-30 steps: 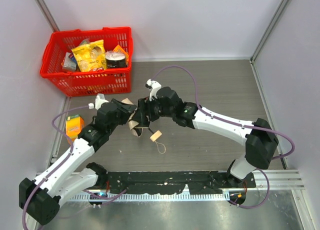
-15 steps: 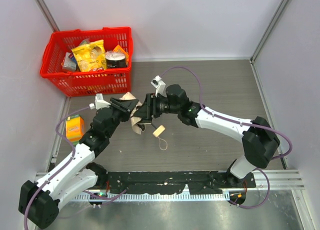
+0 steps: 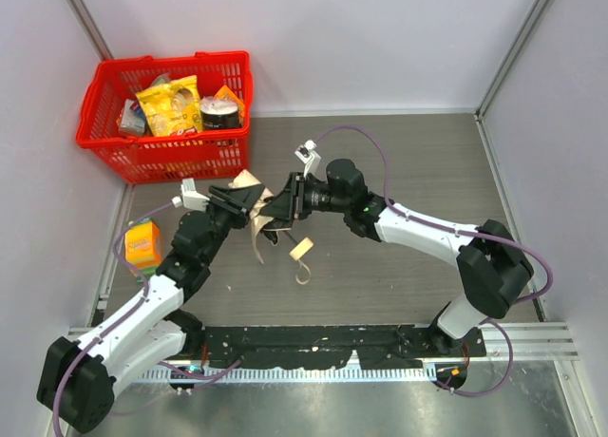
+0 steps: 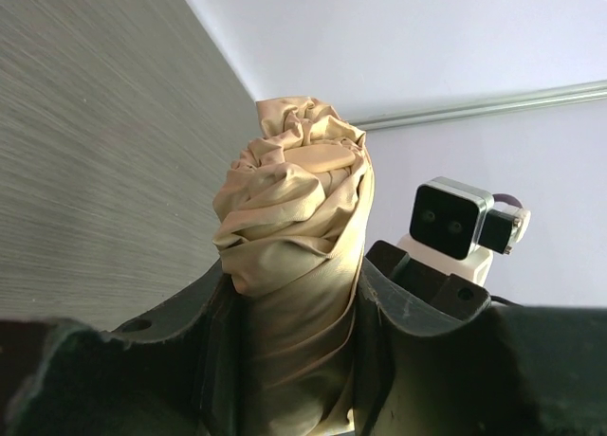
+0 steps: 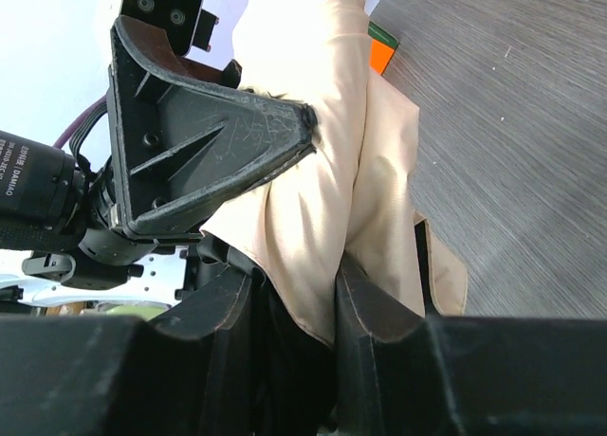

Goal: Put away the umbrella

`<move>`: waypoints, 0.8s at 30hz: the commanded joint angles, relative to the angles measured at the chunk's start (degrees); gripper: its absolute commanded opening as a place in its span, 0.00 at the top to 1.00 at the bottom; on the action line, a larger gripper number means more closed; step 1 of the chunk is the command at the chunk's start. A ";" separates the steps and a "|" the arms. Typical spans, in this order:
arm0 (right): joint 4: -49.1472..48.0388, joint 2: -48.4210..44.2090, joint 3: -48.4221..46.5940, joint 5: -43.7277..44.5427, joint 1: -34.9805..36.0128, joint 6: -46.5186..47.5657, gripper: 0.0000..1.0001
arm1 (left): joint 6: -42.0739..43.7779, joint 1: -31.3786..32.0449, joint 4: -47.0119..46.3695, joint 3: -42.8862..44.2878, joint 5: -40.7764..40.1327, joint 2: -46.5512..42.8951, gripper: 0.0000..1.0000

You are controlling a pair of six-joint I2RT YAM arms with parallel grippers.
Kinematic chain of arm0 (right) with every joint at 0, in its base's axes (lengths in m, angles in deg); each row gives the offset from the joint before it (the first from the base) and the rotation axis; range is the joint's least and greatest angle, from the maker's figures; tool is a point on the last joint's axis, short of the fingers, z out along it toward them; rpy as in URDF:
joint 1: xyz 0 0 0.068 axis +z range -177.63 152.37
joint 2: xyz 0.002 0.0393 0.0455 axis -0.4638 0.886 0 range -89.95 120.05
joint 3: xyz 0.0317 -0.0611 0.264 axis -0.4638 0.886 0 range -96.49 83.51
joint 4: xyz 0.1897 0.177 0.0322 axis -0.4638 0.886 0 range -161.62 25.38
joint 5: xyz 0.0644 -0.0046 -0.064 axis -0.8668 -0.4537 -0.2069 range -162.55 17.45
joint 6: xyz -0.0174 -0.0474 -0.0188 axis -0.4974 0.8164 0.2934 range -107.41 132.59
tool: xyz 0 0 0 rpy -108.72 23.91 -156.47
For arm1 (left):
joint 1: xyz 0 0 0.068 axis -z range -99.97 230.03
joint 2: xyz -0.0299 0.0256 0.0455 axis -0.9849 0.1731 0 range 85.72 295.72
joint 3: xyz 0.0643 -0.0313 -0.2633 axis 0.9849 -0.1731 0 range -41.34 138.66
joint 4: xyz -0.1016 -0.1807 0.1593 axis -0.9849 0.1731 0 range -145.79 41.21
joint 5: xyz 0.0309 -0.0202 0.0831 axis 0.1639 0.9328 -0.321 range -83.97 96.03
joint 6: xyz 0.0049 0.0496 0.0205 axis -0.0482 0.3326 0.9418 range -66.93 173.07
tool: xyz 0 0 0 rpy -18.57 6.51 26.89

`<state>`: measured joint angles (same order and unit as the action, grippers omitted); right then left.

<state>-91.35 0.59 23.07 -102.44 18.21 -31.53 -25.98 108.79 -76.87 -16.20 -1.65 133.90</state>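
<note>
1. Both arms meet at the umbrella [image 3: 255,226], held over the table [image 3: 427,171] between them.
2. Left gripper [image 4: 292,299]: jaws narrow, clamping the bunched canopy, which sticks out past them.
3. Right gripper [image 5: 292,299]: jaws pinch the fabric just beside the left fingers.
4. Cream handle [image 3: 300,250] hangs below.

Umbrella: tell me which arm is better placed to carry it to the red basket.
Left, probably. The left gripper is clamped around the rolled umbrella and sits nearer the red basket; the right gripper pinches its fabric from the far side.
</note>
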 commanded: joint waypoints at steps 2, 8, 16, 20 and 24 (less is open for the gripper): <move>-4.73 -0.98 -0.11 -7.11 1.97 1.13 0.95 | -2.78 0.96 -15.55 -0.44 5.75 0.68 1.00; -0.31 -0.10 -2.31 -7.38 1.09 0.18 0.39 | -1.29 1.04 -28.38 -2.11 10.93 4.45 1.00; -6.89 1.57 -2.14 -11.41 -1.02 -7.28 0.65 | -0.85 0.96 -34.38 -3.00 12.96 4.47 1.00; -14.36 2.80 0.32 -13.44 -1.20 -12.74 0.99 | -0.50 1.04 -35.25 -2.74 12.96 4.11 1.00; -22.10 2.10 2.78 -13.79 -1.37 -15.91 0.99 | -0.67 1.04 -37.71 -2.30 15.23 5.78 1.00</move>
<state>-101.30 2.60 24.25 -113.26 15.92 -40.80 -24.36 108.68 -100.98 -20.55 6.28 139.87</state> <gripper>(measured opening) 0.378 0.410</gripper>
